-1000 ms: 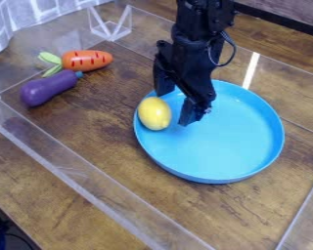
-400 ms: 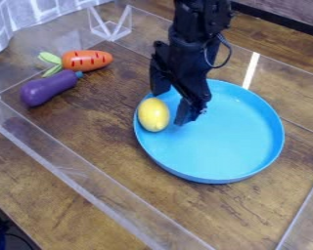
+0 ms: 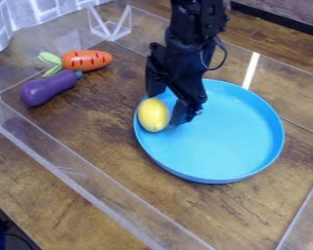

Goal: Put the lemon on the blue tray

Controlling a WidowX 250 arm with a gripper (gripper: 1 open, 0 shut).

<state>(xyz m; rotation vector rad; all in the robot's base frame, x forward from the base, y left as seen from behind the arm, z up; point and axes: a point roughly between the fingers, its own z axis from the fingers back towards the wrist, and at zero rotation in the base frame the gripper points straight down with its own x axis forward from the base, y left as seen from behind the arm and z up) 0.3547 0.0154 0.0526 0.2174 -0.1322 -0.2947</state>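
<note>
The yellow lemon (image 3: 153, 115) lies inside the blue tray (image 3: 231, 142), against its left rim. The black gripper (image 3: 170, 102) hangs just above and behind the lemon, pointing steeply down. Its fingers are spread apart, one near the lemon's upper left and one (image 3: 183, 110) to its right inside the tray. Nothing is between them; the lemon rests on the tray by itself.
An orange carrot (image 3: 83, 60) and a purple eggplant (image 3: 50, 89) lie on the wooden table at the left. A clear plastic wall (image 3: 81, 171) runs along the front, and a clear stand (image 3: 110, 18) sits at the back.
The gripper has drifted a touch to the left over the lemon. The lemon and the tray have not moved, and the fingers stay spread.
</note>
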